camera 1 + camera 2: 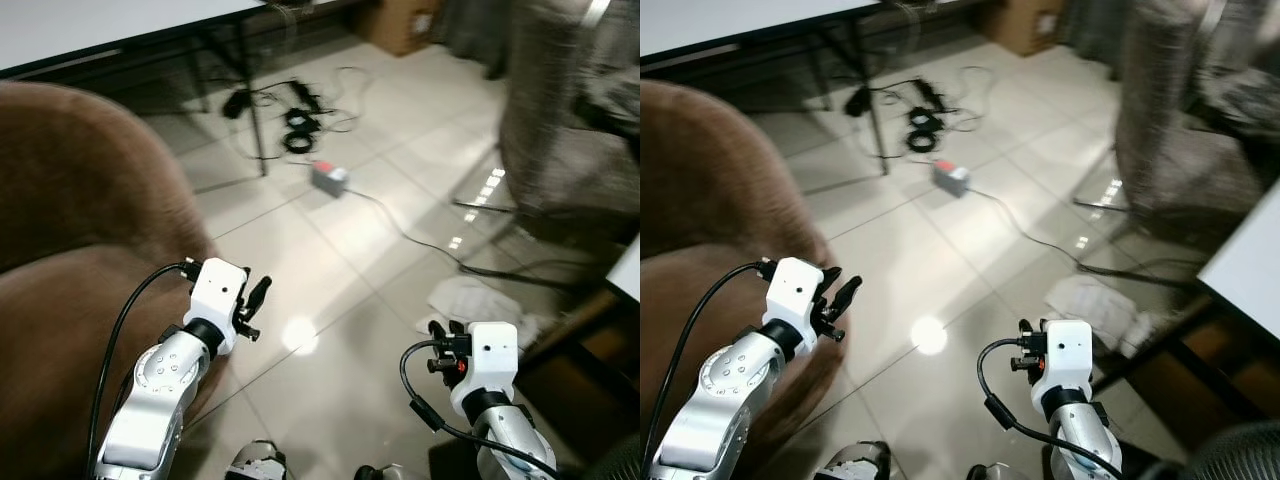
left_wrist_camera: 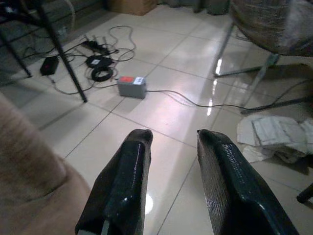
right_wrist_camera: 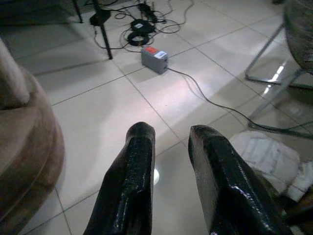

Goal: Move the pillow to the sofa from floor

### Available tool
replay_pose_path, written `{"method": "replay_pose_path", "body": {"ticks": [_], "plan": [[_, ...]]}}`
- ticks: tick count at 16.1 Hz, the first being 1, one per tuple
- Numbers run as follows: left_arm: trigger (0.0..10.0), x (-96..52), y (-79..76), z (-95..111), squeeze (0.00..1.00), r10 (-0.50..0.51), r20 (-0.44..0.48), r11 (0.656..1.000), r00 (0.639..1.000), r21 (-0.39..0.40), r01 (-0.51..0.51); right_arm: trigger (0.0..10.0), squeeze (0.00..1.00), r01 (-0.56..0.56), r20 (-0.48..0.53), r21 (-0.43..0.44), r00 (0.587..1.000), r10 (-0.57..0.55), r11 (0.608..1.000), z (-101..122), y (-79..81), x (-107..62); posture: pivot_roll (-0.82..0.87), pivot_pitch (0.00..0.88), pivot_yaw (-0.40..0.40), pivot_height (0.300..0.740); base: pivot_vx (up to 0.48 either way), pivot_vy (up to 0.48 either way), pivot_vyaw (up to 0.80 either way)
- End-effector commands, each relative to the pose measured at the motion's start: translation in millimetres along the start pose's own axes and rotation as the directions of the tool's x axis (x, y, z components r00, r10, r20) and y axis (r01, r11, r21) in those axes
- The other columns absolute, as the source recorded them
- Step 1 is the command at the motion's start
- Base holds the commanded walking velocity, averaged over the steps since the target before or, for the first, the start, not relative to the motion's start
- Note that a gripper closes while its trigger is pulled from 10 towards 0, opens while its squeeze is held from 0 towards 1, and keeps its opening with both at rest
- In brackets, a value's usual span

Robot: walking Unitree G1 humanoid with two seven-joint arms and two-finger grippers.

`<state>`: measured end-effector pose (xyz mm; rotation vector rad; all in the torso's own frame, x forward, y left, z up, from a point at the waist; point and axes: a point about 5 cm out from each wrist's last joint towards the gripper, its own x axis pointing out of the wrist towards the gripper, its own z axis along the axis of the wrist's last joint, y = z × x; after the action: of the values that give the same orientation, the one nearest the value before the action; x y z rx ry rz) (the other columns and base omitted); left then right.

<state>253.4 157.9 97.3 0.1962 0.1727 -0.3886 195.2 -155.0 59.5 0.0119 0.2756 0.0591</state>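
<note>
The left gripper [image 1: 255,300] hangs near left, just off the sofa [image 1: 70,250], its fingers [image 2: 122,181] a little apart with bare tile between them. The right gripper [image 1: 445,335] is held near right over the floor [image 1: 330,260], its fingers [image 3: 129,181] likewise parted and holding nothing. The brown sofa fills the left side, its rounded arm rising toward the far left. Just beyond the right gripper, on the right, a white crumpled bundle [image 1: 475,300] lies on the floor beside a dark table leg [image 1: 565,325]; whether it is the pillow or only cloth cannot be told from here, and it lies well apart from the sofa. A bright spot of reflected light [image 1: 298,335] sits on the tile between the two grippers. Farther on, in the middle, a grey box [image 1: 330,177] with a red top rests on the floor, a cable [image 1: 420,240] running from it toward the right. Beyond it, black cords [image 1: 298,125] lie coiled by a thin table leg [image 1: 255,120] under a white table [image 1: 90,30]. Far right stands a grey chair [image 1: 560,120] on metal legs, and at the far top a cardboard box [image 1: 400,22].
</note>
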Motion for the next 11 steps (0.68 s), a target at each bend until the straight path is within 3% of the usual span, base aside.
{"method": "replay_pose_path", "body": {"ticks": [1,6,11], "plan": [[10.0,-0.6,-1.4,-1.9,0.00,-0.010,-0.002,1.000,1.000,0.000,0.010,10.0,0.00,0.013,0.002,-0.003,1.000,-0.013,1.000,1.5,-3.5,-2.1,0.03,0.109,-0.033,0.740,0.000,0.000,0.80],[10.0,-3.3,-2.3,-0.8,0.00,-0.023,0.018,0.999,1.000,0.037,0.022,10.0,0.00,-0.001,0.010,0.002,1.000,0.001,1.000,-0.3,-5.2,-7.6,0.03,0.111,-0.029,0.740,0.000,0.000,0.80],[10.0,6.7,0.6,5.2,0.00,-0.030,0.026,0.999,0.999,0.042,0.029,10.0,0.00,0.061,0.037,0.061,0.997,-0.064,0.996,1.7,-6.3,-9.5,0.02,0.103,0.017,0.740,0.000,0.000,0.80]]}}
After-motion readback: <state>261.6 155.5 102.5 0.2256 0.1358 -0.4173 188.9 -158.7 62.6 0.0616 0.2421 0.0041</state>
